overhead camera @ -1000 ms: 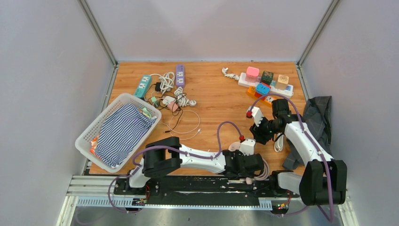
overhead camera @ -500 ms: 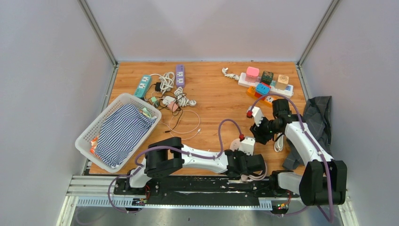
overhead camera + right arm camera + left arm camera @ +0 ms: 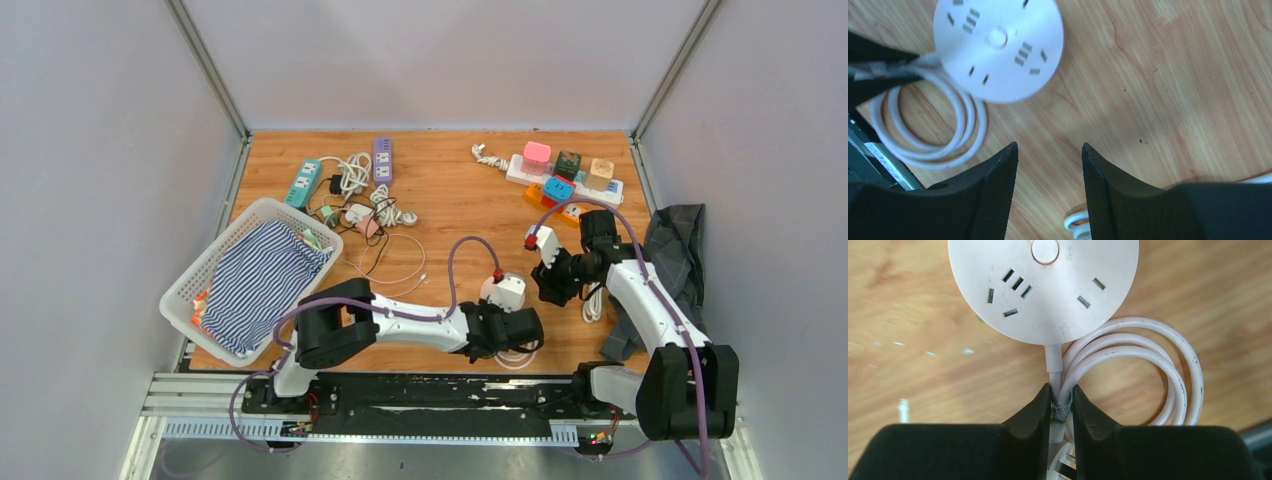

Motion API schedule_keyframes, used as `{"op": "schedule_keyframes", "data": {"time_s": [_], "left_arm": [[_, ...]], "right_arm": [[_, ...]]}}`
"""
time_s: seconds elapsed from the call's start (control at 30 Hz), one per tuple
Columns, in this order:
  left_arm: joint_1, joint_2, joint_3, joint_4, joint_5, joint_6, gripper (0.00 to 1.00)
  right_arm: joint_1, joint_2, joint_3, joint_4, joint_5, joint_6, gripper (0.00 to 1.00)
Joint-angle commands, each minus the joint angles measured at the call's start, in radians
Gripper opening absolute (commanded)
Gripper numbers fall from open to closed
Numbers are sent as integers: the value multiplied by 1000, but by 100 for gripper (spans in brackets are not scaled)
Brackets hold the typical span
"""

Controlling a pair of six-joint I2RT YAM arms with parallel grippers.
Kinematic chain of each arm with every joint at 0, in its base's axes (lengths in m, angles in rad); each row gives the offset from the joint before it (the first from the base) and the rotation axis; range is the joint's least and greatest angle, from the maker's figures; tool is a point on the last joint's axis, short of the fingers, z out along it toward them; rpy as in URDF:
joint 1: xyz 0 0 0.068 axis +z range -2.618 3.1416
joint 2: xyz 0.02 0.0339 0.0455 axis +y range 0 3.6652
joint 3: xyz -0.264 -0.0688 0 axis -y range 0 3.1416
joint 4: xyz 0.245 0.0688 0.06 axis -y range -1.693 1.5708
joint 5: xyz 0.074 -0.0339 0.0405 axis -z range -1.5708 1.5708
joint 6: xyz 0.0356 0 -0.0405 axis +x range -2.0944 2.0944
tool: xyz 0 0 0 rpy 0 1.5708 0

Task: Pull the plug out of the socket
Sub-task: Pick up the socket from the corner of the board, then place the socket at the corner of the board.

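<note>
The left end effector (image 3: 1062,395) is pinching the taped cord (image 3: 1053,360) just beside the round socket (image 3: 1068,270), which is lying near the bench's (image 3: 1173,100) front edge. The right end effector (image 3: 1049,147) is hovering above, spread and empty. This seems to be positioning the socket. Its outlets (image 3: 1018,284) are looking empty, so the next move calls for finding an occupied one.

A white plastic basket (image 3: 180,292) is sitting at the left of the wooden surface (image 3: 450,200), holding blue-and-white striped cloth (image 3: 255,285); dark grey crumpled fabric (image 3: 678,235) is lying far right.
</note>
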Motion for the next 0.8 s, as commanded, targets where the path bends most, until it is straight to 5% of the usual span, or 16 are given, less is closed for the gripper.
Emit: {"op": "schedule_keyframes", "data": {"time_s": [0.0,0.33,0.77], "left_arm": [[92,-29,-60,-88,-73,78,2],[326,-82,-58,-113,-18,237,0],[562,-19,174,-173,169,408,0]], "right_arm": [[-16,-11,-15,-17,-20,-14,52],[-15,-11,-15,-17,-19,-17,52],[-16,-8,-18,-16,-15,-18,52]]}}
